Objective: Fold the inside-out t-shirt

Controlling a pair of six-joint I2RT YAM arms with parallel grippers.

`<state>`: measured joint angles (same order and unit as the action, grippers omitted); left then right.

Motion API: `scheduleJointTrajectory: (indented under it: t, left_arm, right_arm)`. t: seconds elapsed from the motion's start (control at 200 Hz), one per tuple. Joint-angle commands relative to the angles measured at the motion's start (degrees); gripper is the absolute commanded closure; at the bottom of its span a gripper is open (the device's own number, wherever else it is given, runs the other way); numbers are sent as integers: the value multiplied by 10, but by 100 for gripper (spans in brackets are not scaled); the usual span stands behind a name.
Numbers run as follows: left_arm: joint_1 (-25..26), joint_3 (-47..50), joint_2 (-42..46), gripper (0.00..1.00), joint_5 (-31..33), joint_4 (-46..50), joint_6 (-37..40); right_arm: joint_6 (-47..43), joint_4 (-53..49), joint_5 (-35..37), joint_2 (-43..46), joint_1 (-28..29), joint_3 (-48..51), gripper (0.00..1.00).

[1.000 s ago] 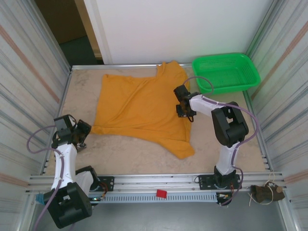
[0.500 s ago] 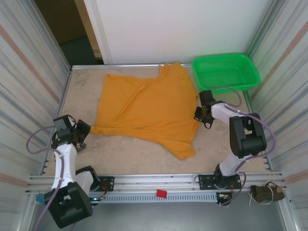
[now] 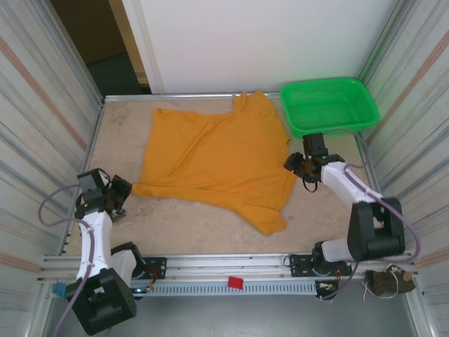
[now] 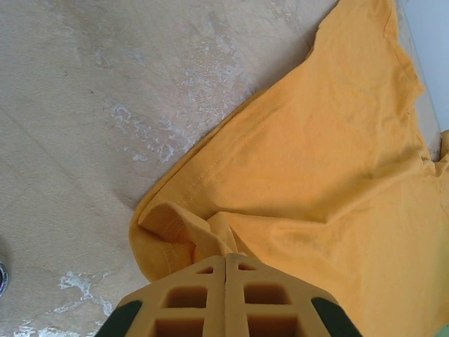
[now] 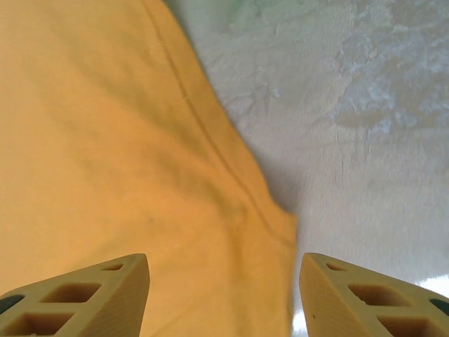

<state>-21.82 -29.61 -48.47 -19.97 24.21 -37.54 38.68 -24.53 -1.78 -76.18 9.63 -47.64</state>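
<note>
we judge the folding barely begun: the mustard-orange short-sleeved cloth t-shirt (image 3: 210, 158) lies spread and loosely wrinkled across the middle and far part of the pale speckled bench (image 3: 196, 228), with no panel turned over yet. the left claw (image 4: 224, 258) is pressed together on a bunched hem corner at its near left. the right claw (image 5: 224, 267) hovers spread over the right edge. every fold is left to do. a green plastic mesh basket (image 3: 330, 105) sits at the far right corner, and ribbed metal walls (image 3: 42, 105) flank the bench.
</note>
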Motion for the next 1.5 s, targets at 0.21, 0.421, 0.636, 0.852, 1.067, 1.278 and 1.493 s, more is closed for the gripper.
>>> scheduleJointTrajectory:
  t: [0.21,0.421,0.636,0.852,1.067,1.278,1.493]
  left_arm:
    - [-7,3,12,100,-14,11,1]
    - [-7,-11,12,100,-15,22,8]
    - [-8,-10,19,100,-14,29,8]
    - [-8,-6,27,100,-12,31,7]
    - [-8,-9,29,100,-10,38,9]
    - [-8,-14,46,100,-10,52,9]
    - [-8,-38,93,100,-8,93,5]
  right_arm:
    - [62,-202,-5,280,147,152,30]
    - [148,-204,-15,424,229,253,25]
    - [150,-161,6,389,269,267,30]
    - [145,-92,33,302,328,279,43]
    - [142,-76,35,278,351,270,90]
    - [145,-149,22,342,357,219,100]
    - [144,-215,-3,394,359,119,100]
